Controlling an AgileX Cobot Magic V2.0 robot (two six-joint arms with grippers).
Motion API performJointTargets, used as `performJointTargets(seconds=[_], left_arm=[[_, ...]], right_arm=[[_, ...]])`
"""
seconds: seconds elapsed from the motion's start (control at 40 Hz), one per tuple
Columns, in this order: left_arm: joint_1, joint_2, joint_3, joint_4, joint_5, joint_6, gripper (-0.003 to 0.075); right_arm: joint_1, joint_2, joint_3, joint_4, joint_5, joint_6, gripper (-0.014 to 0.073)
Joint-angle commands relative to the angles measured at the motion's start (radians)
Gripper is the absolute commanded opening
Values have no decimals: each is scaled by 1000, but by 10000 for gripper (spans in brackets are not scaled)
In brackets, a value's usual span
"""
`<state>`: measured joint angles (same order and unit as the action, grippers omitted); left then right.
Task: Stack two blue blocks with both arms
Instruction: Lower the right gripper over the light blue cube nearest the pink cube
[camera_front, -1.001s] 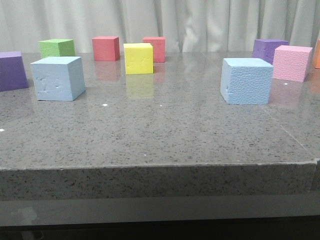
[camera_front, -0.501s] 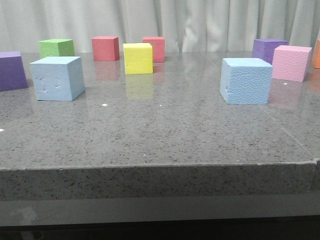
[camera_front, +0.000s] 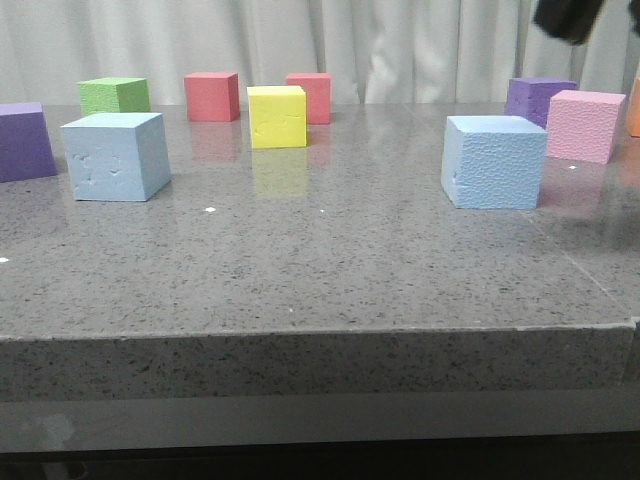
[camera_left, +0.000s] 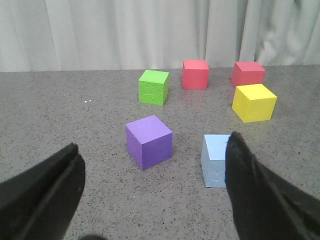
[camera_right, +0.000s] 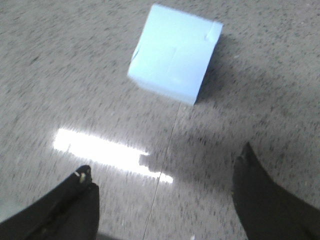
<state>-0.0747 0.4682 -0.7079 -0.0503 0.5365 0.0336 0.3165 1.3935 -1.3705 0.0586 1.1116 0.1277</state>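
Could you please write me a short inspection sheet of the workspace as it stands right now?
Surface: grey speckled stone table, glossy, with light glare.
Job's things: left blue block and right blue block stand far apart, unstacked.
Clutter: purple cube, second purple cube, green cube, two red cubes, yellow cube, pink cube.
Hands: left hand open, empty; right hand open above the right blue block, empty.
Cables: nothing seen.
Surroundings: pale curtain behind.
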Motion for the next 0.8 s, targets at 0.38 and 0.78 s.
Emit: performJointTargets(seconds=[0.38,0.78], left_arm=[[2,11,-33,-1,-90,-9,566],[2,11,-33,-1,-90,-9,566]], right_arm=[[21,263,-263,-94,-32,220,567],[21,350,-272,-94,-70,228,661]])
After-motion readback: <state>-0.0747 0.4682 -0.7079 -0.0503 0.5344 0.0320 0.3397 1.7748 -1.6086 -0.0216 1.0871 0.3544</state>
